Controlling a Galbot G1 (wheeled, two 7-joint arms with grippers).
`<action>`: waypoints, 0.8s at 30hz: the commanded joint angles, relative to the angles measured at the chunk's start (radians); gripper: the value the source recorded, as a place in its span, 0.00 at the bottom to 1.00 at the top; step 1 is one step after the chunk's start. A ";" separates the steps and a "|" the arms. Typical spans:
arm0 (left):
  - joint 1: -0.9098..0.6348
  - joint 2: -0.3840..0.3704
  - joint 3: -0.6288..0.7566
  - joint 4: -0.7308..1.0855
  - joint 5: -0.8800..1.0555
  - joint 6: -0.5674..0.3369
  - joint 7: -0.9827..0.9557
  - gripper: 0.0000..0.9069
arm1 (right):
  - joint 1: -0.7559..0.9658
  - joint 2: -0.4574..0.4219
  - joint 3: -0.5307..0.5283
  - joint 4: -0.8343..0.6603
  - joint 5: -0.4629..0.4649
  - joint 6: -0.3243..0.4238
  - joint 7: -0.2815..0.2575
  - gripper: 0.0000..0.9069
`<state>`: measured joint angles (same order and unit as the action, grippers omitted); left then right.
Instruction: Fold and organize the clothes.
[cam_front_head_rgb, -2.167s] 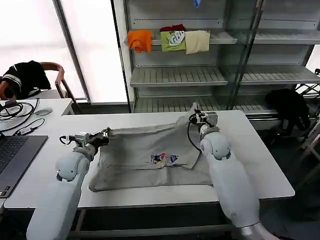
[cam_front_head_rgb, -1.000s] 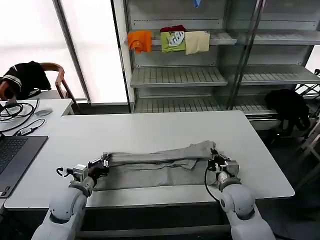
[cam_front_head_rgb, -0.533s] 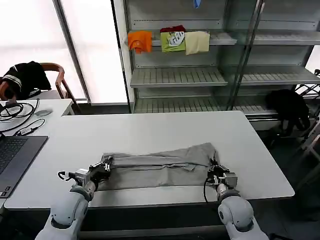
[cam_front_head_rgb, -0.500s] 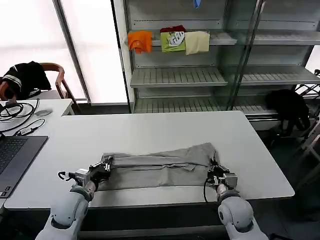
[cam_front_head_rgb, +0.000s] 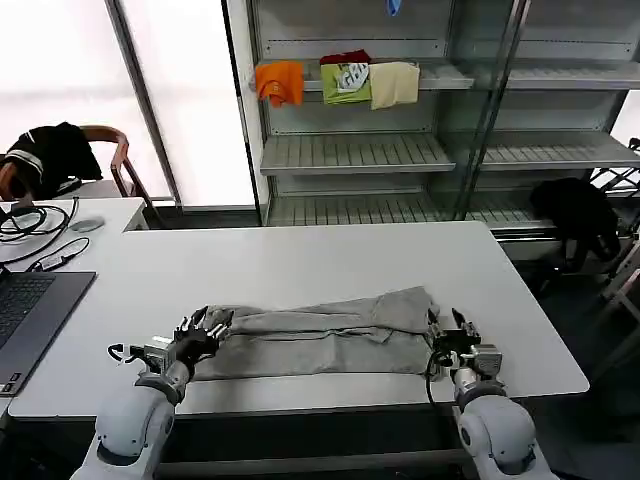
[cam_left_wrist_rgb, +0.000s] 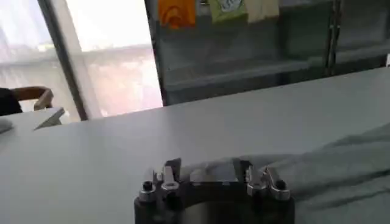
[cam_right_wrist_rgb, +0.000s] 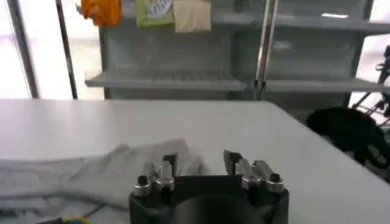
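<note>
The light grey shirt lies folded into a long flat band across the near part of the white table, between the two grippers. The left gripper sits at the band's 9 o'clock end, fingers spread apart and holding nothing, the cloth edge just beside them. The right gripper sits at the 3 o'clock end, jaws likewise parted and empty, just off the cloth. Toward 12 o'clock the tabletop is smooth and bare up to its far edge; the near edge runs close behind the grippers. The cotton is soft and matte, creased in long lengthwise ridges, with a rumpled corner at 2 o'clock
</note>
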<state>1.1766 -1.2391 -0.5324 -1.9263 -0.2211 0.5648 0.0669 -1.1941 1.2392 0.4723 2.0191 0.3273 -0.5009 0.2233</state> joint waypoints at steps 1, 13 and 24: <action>0.001 -0.064 -0.032 0.000 -0.035 0.011 -0.039 1.00 | 0.007 -0.059 0.057 0.102 0.045 -0.010 0.001 1.00; 0.005 -0.094 -0.050 0.055 -0.039 0.011 -0.037 1.00 | -0.009 -0.063 0.050 0.115 0.052 -0.008 0.003 1.00; 0.011 -0.107 -0.044 0.084 -0.030 0.011 -0.027 0.71 | 0.002 -0.064 0.037 0.109 0.060 -0.008 0.007 1.00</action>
<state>1.1807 -1.3381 -0.5743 -1.8600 -0.2530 0.5741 0.0405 -1.1943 1.1804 0.5101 2.1162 0.3827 -0.5084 0.2292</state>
